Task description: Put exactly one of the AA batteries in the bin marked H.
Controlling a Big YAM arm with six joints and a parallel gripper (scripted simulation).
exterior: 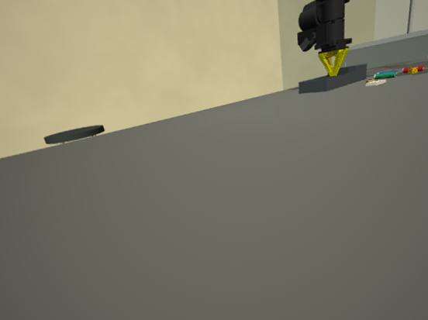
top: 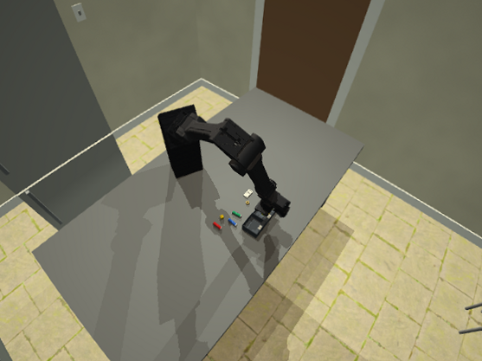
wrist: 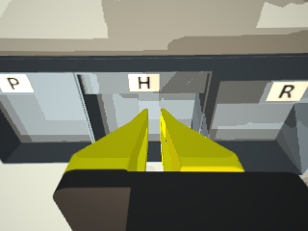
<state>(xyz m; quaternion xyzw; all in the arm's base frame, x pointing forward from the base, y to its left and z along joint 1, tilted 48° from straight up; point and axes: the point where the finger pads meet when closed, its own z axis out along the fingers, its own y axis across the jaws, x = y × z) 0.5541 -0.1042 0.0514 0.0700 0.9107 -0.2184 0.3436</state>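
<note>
A dark bin (top: 249,229) (exterior: 318,85) (wrist: 159,63) with three compartments marked P, H (wrist: 144,83) and R stands near the table's right edge. My gripper (top: 265,217) (exterior: 333,73) (wrist: 154,115) has yellow fingers that are shut with a narrow gap. Its tips reach down into the H compartment. I see nothing between the fingers. A green battery (top: 236,214) (exterior: 385,75), a blue battery (top: 232,221) and a red battery (top: 217,225) (exterior: 418,69) lie on the table left of the bin.
A yellow die (top: 221,216) (exterior: 412,71), a small brass nut (top: 246,202) and a white flat part (top: 247,193) (exterior: 375,82) lie near the batteries. The black arm base (top: 180,144) stands at the table's left edge. The bin is close to the table's right edge.
</note>
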